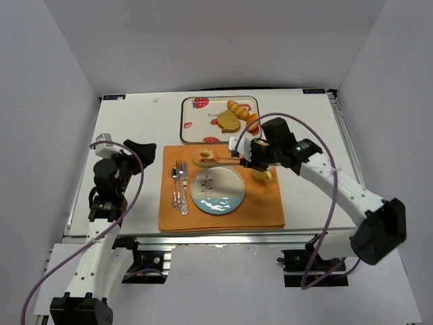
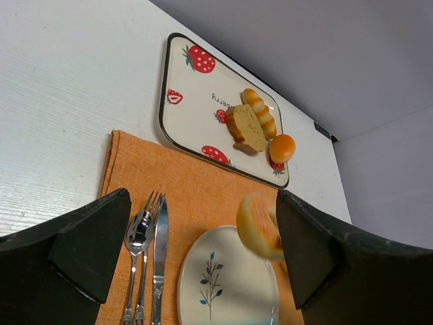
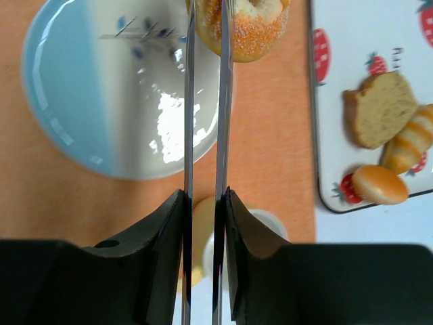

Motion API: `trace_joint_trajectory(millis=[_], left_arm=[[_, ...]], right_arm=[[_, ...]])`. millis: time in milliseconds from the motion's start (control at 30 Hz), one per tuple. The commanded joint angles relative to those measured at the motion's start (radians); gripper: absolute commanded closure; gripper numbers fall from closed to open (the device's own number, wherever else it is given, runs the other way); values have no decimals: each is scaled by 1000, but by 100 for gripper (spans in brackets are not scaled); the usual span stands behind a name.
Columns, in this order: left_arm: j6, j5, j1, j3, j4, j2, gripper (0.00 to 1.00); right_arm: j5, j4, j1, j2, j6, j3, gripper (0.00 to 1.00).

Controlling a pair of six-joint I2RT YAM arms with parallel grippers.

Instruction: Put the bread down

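Observation:
The bread [image 1: 205, 155] is a small golden-tan ring with a pale top. It is pinched between the tips of a pair of metal tongs [image 1: 226, 160], in the air over the far edge of the plate [image 1: 218, 193]. My right gripper [image 1: 245, 157] is shut on the tongs' two blades [image 3: 222, 122]. In the right wrist view the bread [image 3: 245, 27] is at the top, by the plate's rim [image 3: 101, 88]. In the left wrist view the bread [image 2: 259, 225] looks blurred. My left gripper [image 1: 139, 152] is open and empty at the left of the mat, and its jaws stand wide apart in its own view [image 2: 201, 203].
The plate lies on an orange placemat [image 1: 264, 210] with a spoon, fork and knife [image 1: 179, 186] to its left. A strawberry tray [image 1: 196, 120] behind holds a toast slice [image 1: 228, 120], a ridged roll [image 1: 238, 108] and an orange bun [image 1: 252, 122]. A yellow and white object [image 1: 265, 177] lies under my right wrist.

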State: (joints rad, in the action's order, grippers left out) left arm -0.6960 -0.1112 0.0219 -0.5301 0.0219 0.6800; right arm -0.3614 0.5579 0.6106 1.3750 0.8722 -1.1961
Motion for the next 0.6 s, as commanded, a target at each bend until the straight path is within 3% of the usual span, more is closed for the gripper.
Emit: trace_joint_trajectory(millis=[0, 133, 300, 567], left_arm=[[7, 7, 3, 1, -14, 6, 3], [6, -4, 3, 8, -16, 19, 3], [-5, -12, 3, 15, -56, 30, 3], [-10, -8, 3, 16, -57, 24, 3]], right_arm=[[-59, 76, 9, -109, 73, 62, 100], [-14, 97, 12, -195, 85, 159, 100], [-8, 94, 17, -223, 62, 217, 93], [12, 79, 21, -197, 57, 247, 77]])
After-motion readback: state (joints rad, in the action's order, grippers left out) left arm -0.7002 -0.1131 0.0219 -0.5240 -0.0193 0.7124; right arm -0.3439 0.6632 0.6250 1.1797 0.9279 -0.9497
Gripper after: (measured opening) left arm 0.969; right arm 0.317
